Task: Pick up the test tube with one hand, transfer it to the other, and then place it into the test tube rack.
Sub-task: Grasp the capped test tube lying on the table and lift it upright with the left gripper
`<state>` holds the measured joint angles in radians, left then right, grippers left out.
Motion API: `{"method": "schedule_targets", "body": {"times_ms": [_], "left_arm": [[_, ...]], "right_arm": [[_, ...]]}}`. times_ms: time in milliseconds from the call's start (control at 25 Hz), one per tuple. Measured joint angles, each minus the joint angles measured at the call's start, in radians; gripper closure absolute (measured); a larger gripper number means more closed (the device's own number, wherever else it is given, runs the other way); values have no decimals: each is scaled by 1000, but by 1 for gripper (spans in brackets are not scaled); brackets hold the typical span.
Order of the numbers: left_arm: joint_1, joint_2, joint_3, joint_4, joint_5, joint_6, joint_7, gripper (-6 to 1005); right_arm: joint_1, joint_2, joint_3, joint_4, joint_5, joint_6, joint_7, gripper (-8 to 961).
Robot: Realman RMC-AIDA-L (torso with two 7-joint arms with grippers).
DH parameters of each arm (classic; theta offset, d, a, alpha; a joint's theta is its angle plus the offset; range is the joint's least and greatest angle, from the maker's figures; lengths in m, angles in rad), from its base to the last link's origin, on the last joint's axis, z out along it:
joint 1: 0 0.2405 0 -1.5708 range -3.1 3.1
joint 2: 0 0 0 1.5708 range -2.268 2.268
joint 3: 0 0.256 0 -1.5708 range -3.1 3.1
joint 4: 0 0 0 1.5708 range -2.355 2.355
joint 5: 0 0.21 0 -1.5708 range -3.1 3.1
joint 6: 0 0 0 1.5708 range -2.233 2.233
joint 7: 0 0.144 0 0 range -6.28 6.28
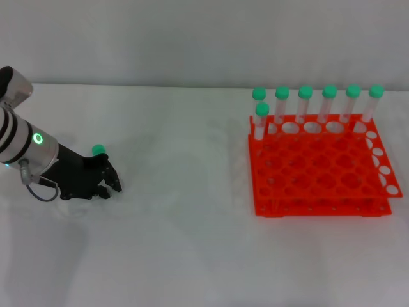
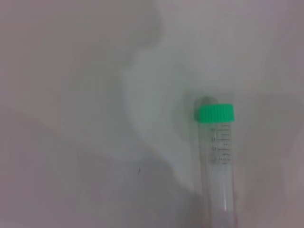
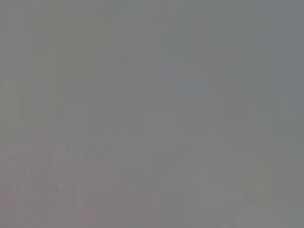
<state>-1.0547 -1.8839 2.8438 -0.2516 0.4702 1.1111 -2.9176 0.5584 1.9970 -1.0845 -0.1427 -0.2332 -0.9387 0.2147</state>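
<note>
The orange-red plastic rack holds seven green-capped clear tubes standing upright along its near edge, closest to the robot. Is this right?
Not quite. In the head view the seven green-capped clear tubes stand upright along the far edge of the orange-red plastic rack, with one just in front at the left corner; the near rows are empty.

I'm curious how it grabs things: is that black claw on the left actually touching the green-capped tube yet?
Cannot tell. In the head view the left gripper hides all of the tube but its cap; the left wrist view shows the tube with no fingers in sight.
</note>
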Motion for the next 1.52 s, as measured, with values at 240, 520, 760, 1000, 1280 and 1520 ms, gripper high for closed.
{"method": "schedule_targets", "body": {"times_ms": [240, 520, 760, 1000, 1280, 1520], "left_arm": [[-1, 2, 1, -1, 0, 3, 22, 720], [-7, 1, 5, -7, -32, 3, 94, 721], [-9, 9, 4, -10, -90, -8, 152, 730], [2, 12, 3, -11, -98, -4, 157, 769], [13, 13, 2, -10, -101, 12, 156, 793], [3, 11, 2, -12, -102, 4, 171, 788]], "right_arm": [[0, 2, 0, 0, 0, 0, 0, 98], [0, 5, 1, 0, 3, 0, 0, 99], [0, 6, 3, 0, 4, 0, 5, 99], [-1, 9, 1, 0, 6, -1, 7, 99], [0, 11, -2, 0, 3, -2, 8, 99], [0, 11, -2, 0, 2, -4, 8, 98]]}}
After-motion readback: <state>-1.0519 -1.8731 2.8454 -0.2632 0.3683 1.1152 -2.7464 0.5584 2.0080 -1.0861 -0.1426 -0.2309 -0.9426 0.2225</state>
